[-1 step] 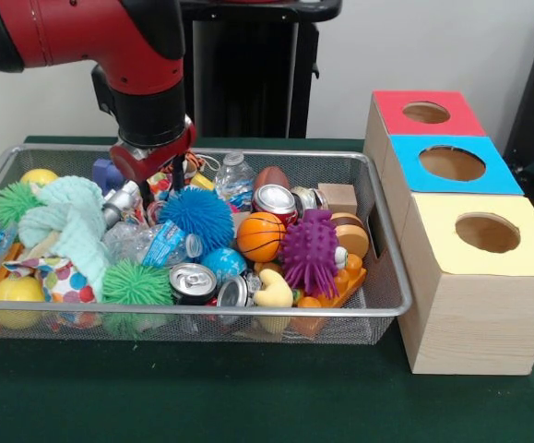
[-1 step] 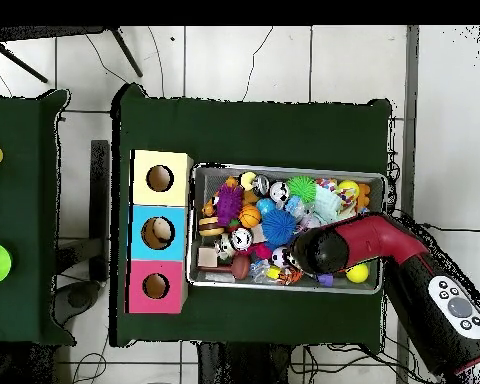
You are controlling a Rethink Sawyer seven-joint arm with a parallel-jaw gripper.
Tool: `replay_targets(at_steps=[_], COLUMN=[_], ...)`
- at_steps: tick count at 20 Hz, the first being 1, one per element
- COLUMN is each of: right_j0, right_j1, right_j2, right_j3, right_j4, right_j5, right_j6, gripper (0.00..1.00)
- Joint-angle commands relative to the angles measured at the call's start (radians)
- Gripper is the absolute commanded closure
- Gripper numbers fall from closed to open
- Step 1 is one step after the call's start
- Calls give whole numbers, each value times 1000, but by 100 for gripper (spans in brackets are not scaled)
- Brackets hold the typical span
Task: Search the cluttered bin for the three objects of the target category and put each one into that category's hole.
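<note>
Pretty clearly a robotics lab: a green-cloth tabletop (image 2: 254, 130) on a tiled floor (image 2: 284, 65) with cables trailing at 12 o'clock, a red robot arm (image 1: 110, 46), and a second green table (image 2: 19, 200) at 9 o'clock.

Arm (image 2: 384, 245): red and black, reaching into the wire bin (image 2: 374, 178); its end (image 2: 314, 252) hides the claw.
Blue spiky ball (image 2: 280, 226): just beside the arm's end.
Yellow ball (image 2: 357, 272): close by, under the arm.
Three boxes (image 2: 160, 232): yellow, blue, red tops, beside one end of the bin.
</note>
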Motion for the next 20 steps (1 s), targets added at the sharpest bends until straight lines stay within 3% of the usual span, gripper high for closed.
replay_targets(at_steps=[1,8,20], right_j0=[10,32,59], right_j1=[34,14,-107], right_j2=[22,-1,-10], right_j3=[-93,-97,-112], right_j4=[-58,-52,-30], right_j5=[7,0,79], right_j6=[-421,-399,-431], gripper=[0,0,0])
